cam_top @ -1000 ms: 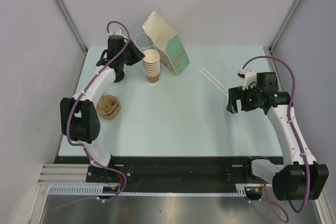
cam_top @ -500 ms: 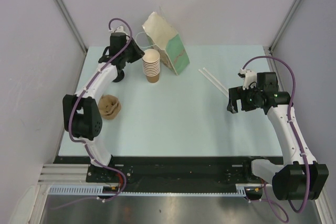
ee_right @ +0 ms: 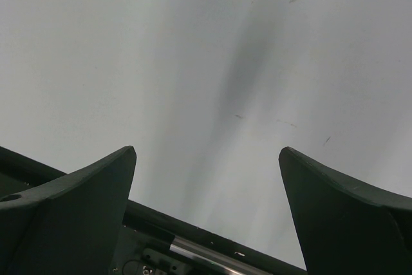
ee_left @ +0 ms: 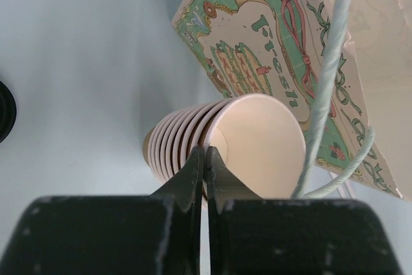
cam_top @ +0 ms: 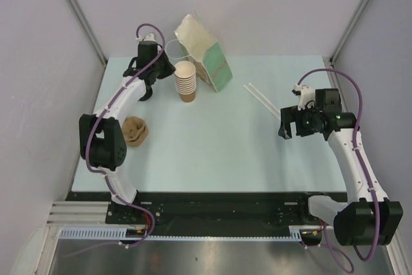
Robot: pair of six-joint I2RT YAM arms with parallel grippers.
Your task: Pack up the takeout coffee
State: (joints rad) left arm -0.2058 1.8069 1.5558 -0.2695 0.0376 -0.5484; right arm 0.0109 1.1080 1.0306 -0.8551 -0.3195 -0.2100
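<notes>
Left wrist view: left gripper (ee_left: 205,152) closed, apparently pinching top cup (ee_left: 257,140) rim on stack (ee_left: 168,145) at centre; black lid (ee_left: 3,111) at 9 o'clock. Lift straight, clearing bag string (ee_left: 322,94). Elsewhere, right gripper (ee_right: 207,149) spread wide.

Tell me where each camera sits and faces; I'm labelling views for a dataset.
Top external: above and behind the arm bases, looking down over the table; both arms, left gripper and right gripper show.
Left wrist: on the left arm, facing along its shut fingers at the stack of cups and printed bag.
Right wrist: on the right arm, facing down at table between its open fingers.
Shared: top and left wrist both show the stack of cups and printed bag.
</notes>
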